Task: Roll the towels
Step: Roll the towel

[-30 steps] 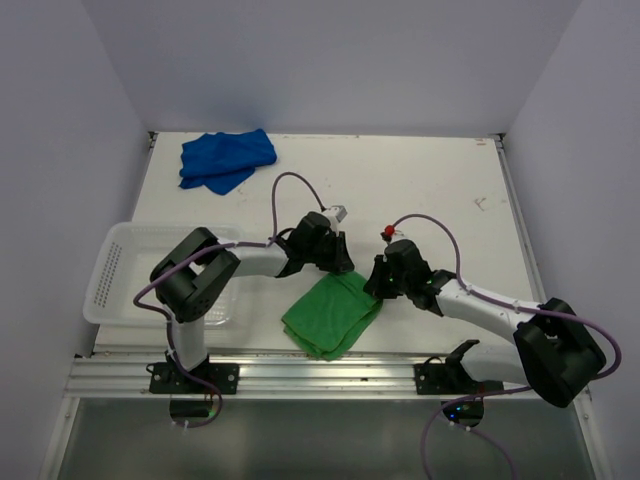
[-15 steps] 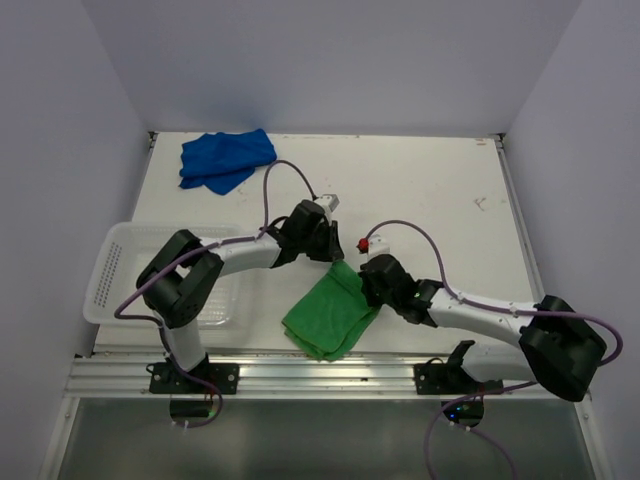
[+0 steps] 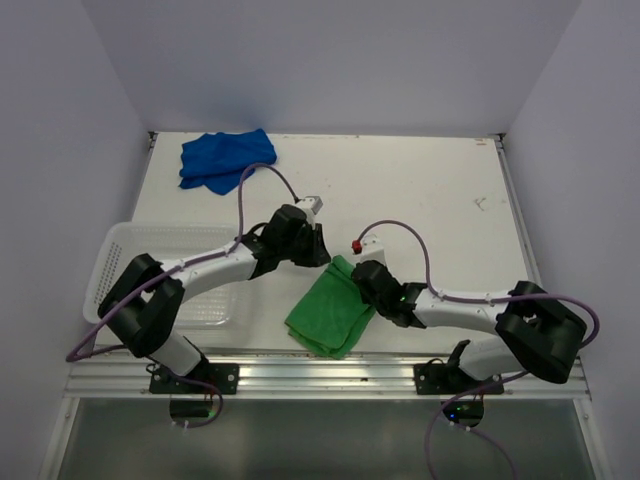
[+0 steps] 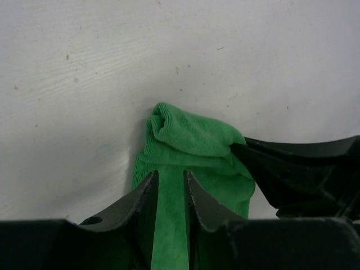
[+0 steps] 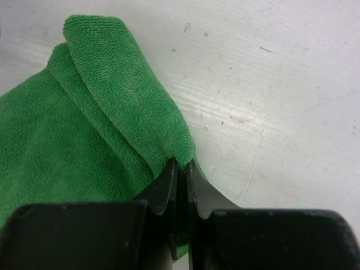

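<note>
The bright green towel (image 3: 328,312) lies folded near the table's front edge, its far end curled into a small fold (image 4: 185,132). My left gripper (image 3: 316,256) sits at the towel's far corner with its jaws (image 4: 170,174) slightly open and empty. My right gripper (image 3: 360,282) is on the towel's right edge, jaws (image 5: 181,163) pinched on the folded hem (image 5: 129,107). Its black fingers (image 4: 292,169) also show in the left wrist view. The royal blue towel (image 3: 225,158) lies crumpled at the far left corner, away from both grippers.
A white perforated basket (image 3: 118,262) stands at the left edge, under the left arm. Purple cables loop above both arms. The metal rail (image 3: 320,372) runs along the near edge. Walls enclose the table on three sides.
My left gripper has moved up and a little left at the green towel's far end. The towel's far corner has been drawn up and curled over.
</note>
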